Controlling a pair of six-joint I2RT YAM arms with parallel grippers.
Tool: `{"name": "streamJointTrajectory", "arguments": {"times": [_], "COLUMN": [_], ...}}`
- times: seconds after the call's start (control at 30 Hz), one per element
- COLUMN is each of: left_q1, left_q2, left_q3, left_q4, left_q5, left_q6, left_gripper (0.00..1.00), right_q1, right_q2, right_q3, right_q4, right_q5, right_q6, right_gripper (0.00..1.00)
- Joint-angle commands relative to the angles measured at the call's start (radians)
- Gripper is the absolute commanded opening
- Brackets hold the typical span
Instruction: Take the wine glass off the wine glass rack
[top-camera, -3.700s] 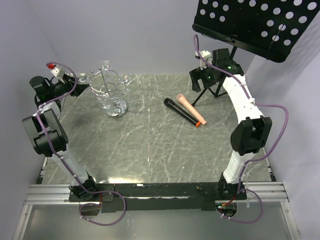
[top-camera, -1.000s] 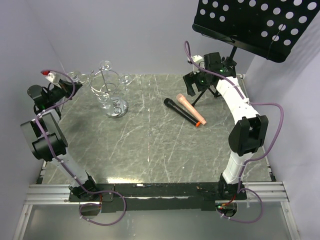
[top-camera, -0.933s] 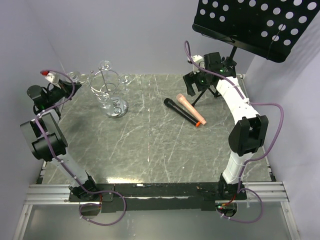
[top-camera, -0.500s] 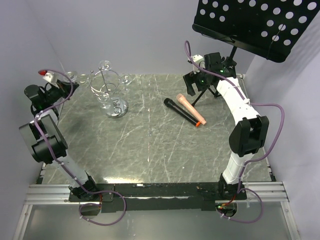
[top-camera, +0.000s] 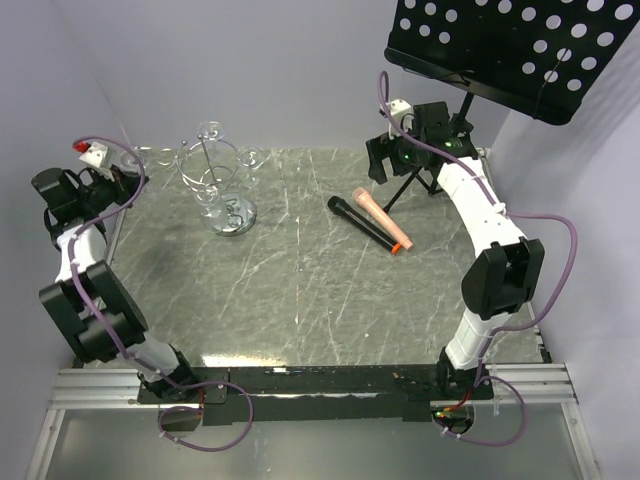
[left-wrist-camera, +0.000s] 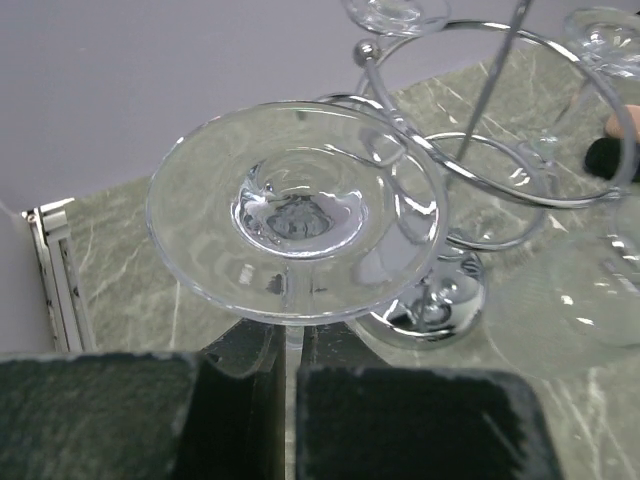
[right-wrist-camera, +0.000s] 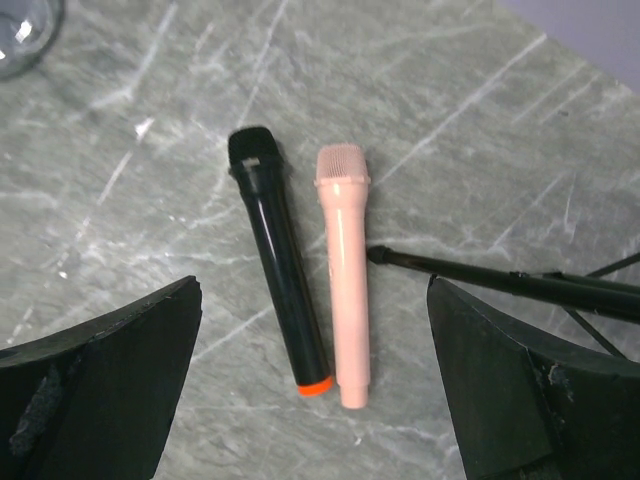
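Observation:
My left gripper is shut on the stem of a clear wine glass, at the table's far left, just left of the chrome wine glass rack. In the left wrist view the stem runs down between my fingers. The glass's round foot faces the camera, and its right edge overlaps a curled arm of the rack. Whether they touch I cannot tell. My right gripper hangs open, far from the rack, above two microphones.
Other glasses hang on the rack above its mirror base. A black microphone and a pink one lie side by side mid-table. A black music stand stands back right, one tripod leg near the microphones.
My left arm has swung left toward the wall, carrying the glass away from the rack's pole. The right gripper has shifted slightly left.

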Motion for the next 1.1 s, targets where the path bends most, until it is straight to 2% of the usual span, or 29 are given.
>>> {"name": "streamJointTrajectory", "arguments": {"times": [0.0,0.07,0.2,0.3,0.43,0.57,0.7,0.8,0.87,1.0,1.07], "left_q1": [0.01,0.008,-0.028,-0.108,-0.258,-0.393,-0.467,-0.481,-0.483,-0.499,-0.538], "left_q2": [-0.139,-0.179,-0.267,-0.323,-0.371,-0.338,-0.267,-0.247,-0.238,-0.221,-0.203], "left_q3": [0.077,0.099,0.125,0.151,0.168,0.264,0.381,0.404,0.403,0.398,0.427], "left_q4": [-0.219,-0.302,-0.329,-0.381,-0.369,-0.424,-0.496,-0.534,-0.556,-0.522,-0.554], "left_q5": [-0.005,0.021,0.042,0.019,-0.039,-0.073,-0.1,-0.131,-0.143,-0.114,-0.105], "left_q6": [0.102,0.096,-0.041,-0.07,-0.13,-0.164,-0.204,-0.182,-0.115,-0.145,-0.112], "left_gripper": [0.01,0.01,0.01,0.01,0.01,0.01,0.01,0.01,0.01,0.01,0.01], "right_q1": [0.006,0.008,0.015,0.014,0.014,0.014,0.012,0.003,-0.003,-0.03,-0.035], "right_q2": [-0.081,-0.092,-0.115,-0.141,-0.196,-0.257,-0.308,-0.346,-0.371,-0.395,-0.4], "right_q3": [0.017,0.004,-0.035,-0.083,-0.158,-0.265,-0.336,-0.397,-0.439,-0.465,-0.474], "right_q4": [0.114,0.146,0.216,0.282,0.342,0.408,0.44,0.474,0.493,0.482,0.494], "right_q5": [-0.052,-0.062,-0.085,-0.098,-0.111,-0.138,-0.156,-0.177,-0.179,-0.217,-0.231], "right_q6": [0.047,0.056,0.047,0.039,0.03,0.019,0.016,0.001,-0.017,-0.004,0.013], "right_gripper": [1.0,1.0,1.0,1.0,1.0,1.0,1.0,1.0,1.0,1.0,1.0]}}
